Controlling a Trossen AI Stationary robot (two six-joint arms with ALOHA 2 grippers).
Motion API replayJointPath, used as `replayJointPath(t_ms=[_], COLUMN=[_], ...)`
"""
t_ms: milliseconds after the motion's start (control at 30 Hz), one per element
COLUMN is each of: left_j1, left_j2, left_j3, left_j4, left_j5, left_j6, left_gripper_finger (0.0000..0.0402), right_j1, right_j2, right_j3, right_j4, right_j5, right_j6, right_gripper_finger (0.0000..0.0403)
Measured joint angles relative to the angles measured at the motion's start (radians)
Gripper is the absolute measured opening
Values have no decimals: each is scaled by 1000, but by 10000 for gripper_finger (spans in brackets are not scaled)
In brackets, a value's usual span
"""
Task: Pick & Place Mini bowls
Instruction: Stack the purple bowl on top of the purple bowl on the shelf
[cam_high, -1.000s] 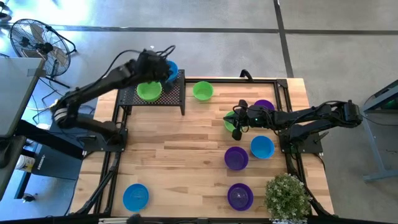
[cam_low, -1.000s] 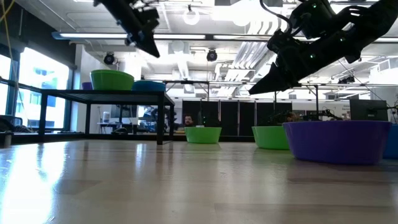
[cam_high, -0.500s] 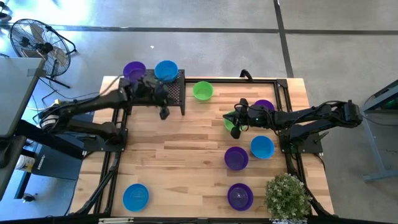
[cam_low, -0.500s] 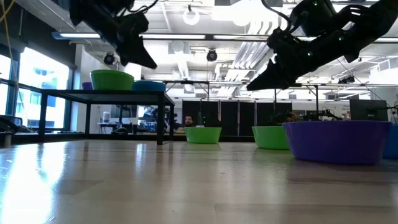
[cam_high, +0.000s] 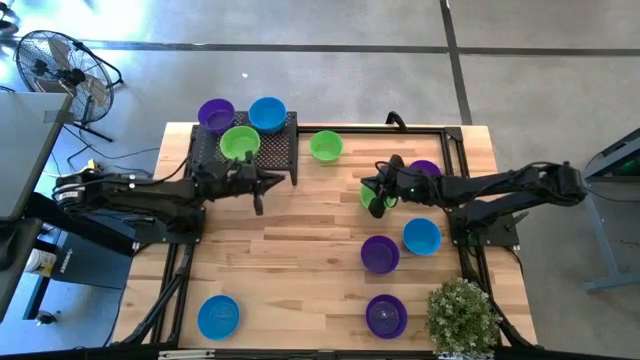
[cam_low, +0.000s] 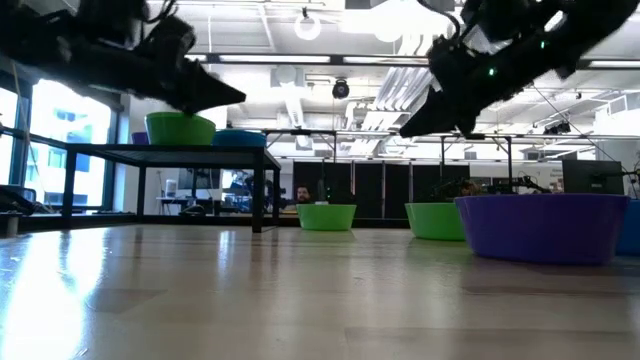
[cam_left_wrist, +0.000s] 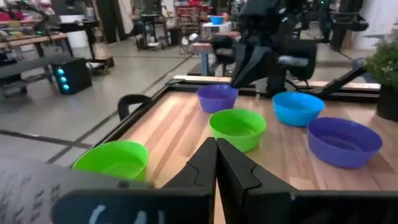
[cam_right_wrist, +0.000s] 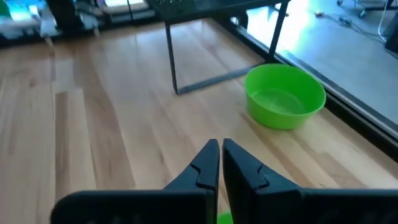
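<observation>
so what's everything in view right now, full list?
mini bowls on the rack: 3, purple, blue, green
mini bowls, green: 2, on the table, one beside the rack, one under the right arm's tip
mini bowls, blue: 2, on the table, right side, near-left corner
mini bowls, purple: 3, on the table's right half
rack: 1, black mesh, far-left of the table
potted plant: 1, green, near-right corner
fan: 1, dark, on the floor left of the table
table: 1, light wood
left gripper: jaws shut, beside the rack
right gripper: jaws shut, over the table's right half
</observation>
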Motion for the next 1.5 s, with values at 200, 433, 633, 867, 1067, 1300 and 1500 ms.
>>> replayJointPath(t_ms=[200, 433, 633, 867, 1067, 1300, 1500], left_j1=[-4, -4, -4, -4, -4, -4, -4], left_j2=[-11, -10, -10, -10, -10, -10, -10], left_j3=[-104, -106, -106, -106, -106, -105, -105], left_j4=[134, 147, 137, 106, 97, 88, 84], left_j5=[31, 51, 54, 69, 71, 71, 71], left_j6=[-5, 10, 12, 12, 12, 11, 12], left_gripper_finger=[1, 1, 1, 1, 1, 1, 1], right_j1=[144, 388, 574, 701, 731, 706, 684], right_j2=[-9, 80, 227, 402, 478, 531, 536], right_j3=[203, 369, 459, 616, 640, 579, 501], right_j4=[-465, -874, -961, -1151, -1179, -1122, -978], right_j5=[86, 67, -54, -162, -138, -124, -147], right_j6=[95, 383, 442, 443, 371, 260, 204], right_gripper_finger=[38, 105, 145, 150, 150, 149, 133])
